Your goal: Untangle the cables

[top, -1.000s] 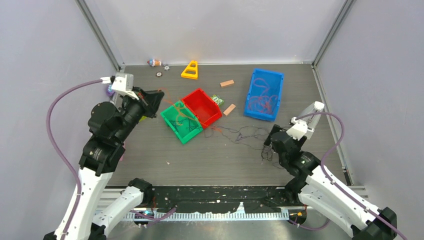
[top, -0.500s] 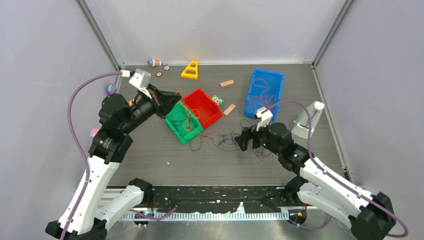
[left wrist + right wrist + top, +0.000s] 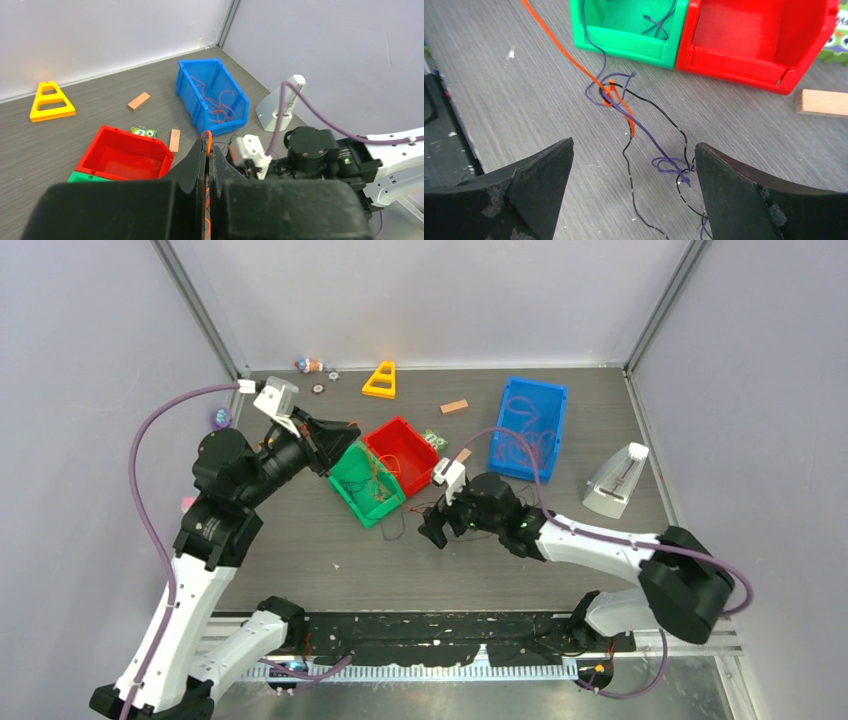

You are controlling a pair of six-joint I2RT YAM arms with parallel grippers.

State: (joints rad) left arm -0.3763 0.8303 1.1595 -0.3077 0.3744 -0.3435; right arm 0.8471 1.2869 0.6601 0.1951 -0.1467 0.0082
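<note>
My left jaws clench a thin orange cable (image 3: 205, 135), its lower run hidden behind them, while my right jaws hang released over the knot of orange, purple and black cables (image 3: 616, 95) on the surface (image 3: 524, 125) near the green bin (image 3: 624, 30), strands cut off below.

The left arm (image 3: 215, 530) rises tall from its base with the elbow bent and the wrist held level high over the green bin (image 3: 343, 492). The left gripper (image 3: 338, 437) hangs high above the bin's far-left corner, jaws pressed together on an orange cable (image 3: 206, 136). The right arm (image 3: 590, 540) stretches low and long toward the bin's right side. The right gripper (image 3: 434, 531) sits near the bin, facing it, jaws spread wide.
</note>
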